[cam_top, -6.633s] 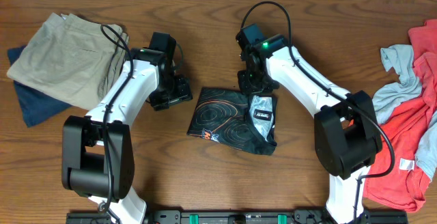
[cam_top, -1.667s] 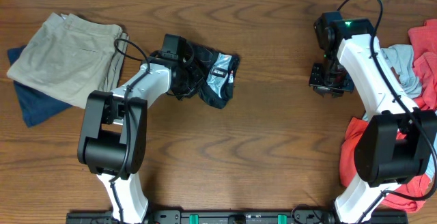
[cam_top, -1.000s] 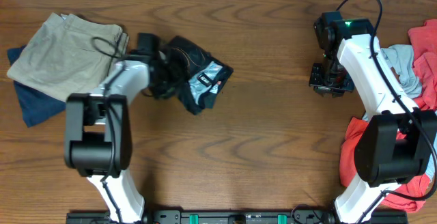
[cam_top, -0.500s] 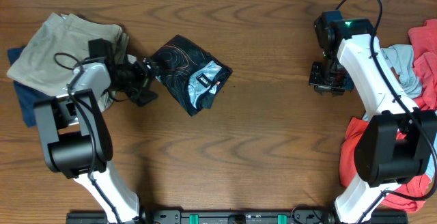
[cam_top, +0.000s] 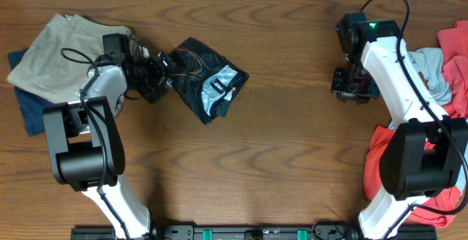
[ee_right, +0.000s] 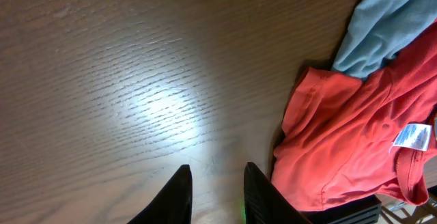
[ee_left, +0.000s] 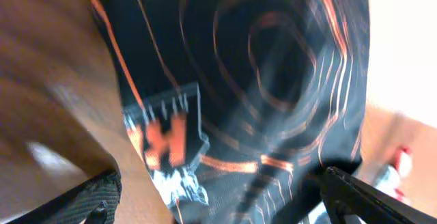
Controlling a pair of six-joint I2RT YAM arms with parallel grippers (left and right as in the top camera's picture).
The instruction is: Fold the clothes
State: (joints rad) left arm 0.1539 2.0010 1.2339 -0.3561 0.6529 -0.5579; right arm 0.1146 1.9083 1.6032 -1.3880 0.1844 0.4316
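The folded black T-shirt with thin orange lines lies on the table left of centre, a white printed patch facing up. My left gripper sits at its left edge, jaws wide open. In the left wrist view the black T-shirt fills the frame, blurred, with my left gripper spread at both lower corners around its near edge. My right gripper hovers over bare wood at the far right. Its jaws stand slightly apart with nothing between them. A coral-red shirt and a grey-blue shirt lie just right of it.
Folded khaki trousers rest on a navy garment at the far left, close behind my left arm. A heap of coral-red shirts and a grey-blue one covers the right edge.
My left gripper opened and let go of the black T-shirt, drew back left, then came back to its left edge. The shirt has moved left. The right arm has moved right.
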